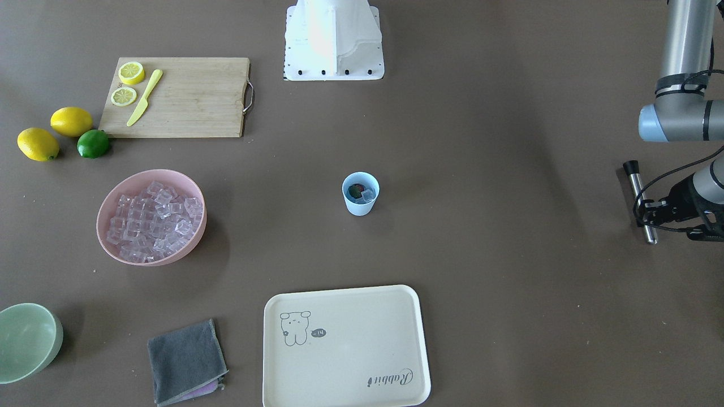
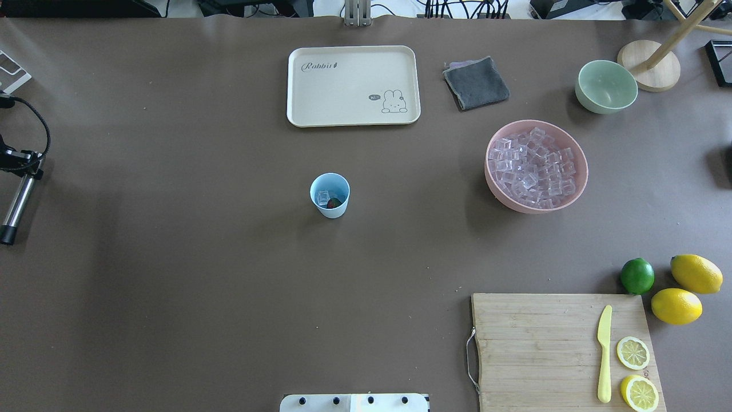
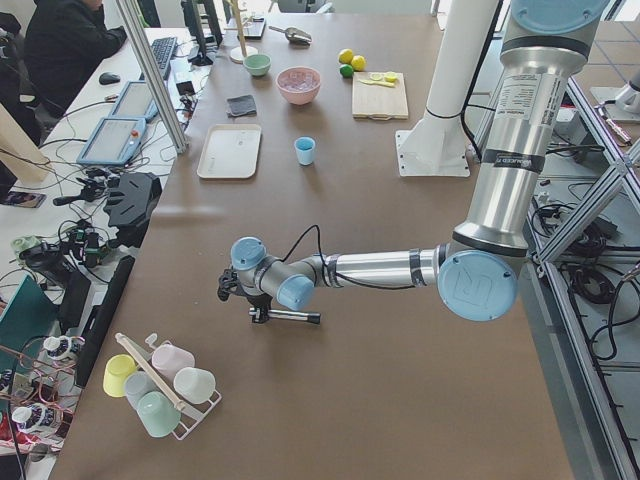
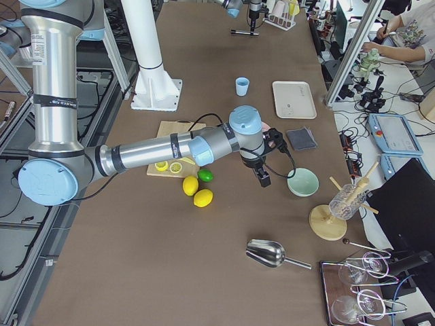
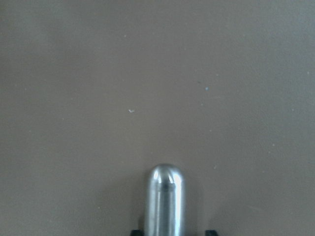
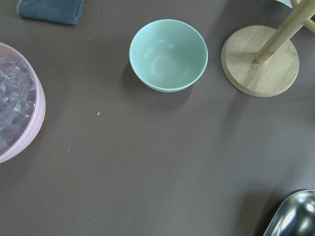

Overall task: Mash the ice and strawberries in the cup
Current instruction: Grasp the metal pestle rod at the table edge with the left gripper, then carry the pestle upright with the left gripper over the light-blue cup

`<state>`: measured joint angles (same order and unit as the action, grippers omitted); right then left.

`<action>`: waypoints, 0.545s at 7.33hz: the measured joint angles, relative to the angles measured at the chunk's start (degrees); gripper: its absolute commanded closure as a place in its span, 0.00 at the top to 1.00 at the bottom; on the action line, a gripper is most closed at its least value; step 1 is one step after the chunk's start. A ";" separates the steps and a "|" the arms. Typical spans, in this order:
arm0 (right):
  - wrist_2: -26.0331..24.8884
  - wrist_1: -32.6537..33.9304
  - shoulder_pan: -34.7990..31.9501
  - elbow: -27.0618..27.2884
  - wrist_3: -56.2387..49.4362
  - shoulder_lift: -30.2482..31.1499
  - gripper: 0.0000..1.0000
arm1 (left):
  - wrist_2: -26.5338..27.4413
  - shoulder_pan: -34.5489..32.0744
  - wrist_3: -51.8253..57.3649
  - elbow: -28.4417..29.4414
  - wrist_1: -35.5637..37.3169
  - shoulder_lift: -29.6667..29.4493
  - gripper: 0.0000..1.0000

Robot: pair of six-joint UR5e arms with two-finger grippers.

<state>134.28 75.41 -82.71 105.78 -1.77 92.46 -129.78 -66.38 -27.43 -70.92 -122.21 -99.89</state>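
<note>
Risks: the small light-blue plastic cup (image 1: 360,206) stands free and unbraced mid-counter (image 1: 509,282). An off-centre or slanted push from the slim steel rod with a black end cap (image 1: 641,200) would likely tip or skid it. 1 clear ice cube (image 1: 369,196) and the tiny red strawberry (image 1: 356,191) lie inside the cup. Hard ice could jump out under a fast stroke. The rod lies level, well apart from the cup; unless it is turned upright first, it may catch the rim.

Left gripper (image 1: 650,219): closing on the rod near its bare steel end.
Right gripper (image 4: 264,179): near the pale green bowl (image 6: 167,88) — how far open, cannot tell.
</note>
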 measured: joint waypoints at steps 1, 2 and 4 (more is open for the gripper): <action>0.08 0.00 0.00 0.19 0.03 0.03 0.98 | 0.08 -0.03 -0.12 -1.16 -0.01 0.42 0.00; 0.19 0.00 0.00 0.52 0.06 0.06 0.98 | 2.34 -0.05 -0.53 -3.60 -0.05 1.13 0.00; 0.36 0.16 0.01 0.73 0.08 -0.04 0.98 | 7.94 0.27 -4.36 -9.75 0.29 -0.44 0.00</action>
<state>134.64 75.57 -82.70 106.51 -1.69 92.42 -121.84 -66.12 -31.78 -80.68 -121.92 -100.33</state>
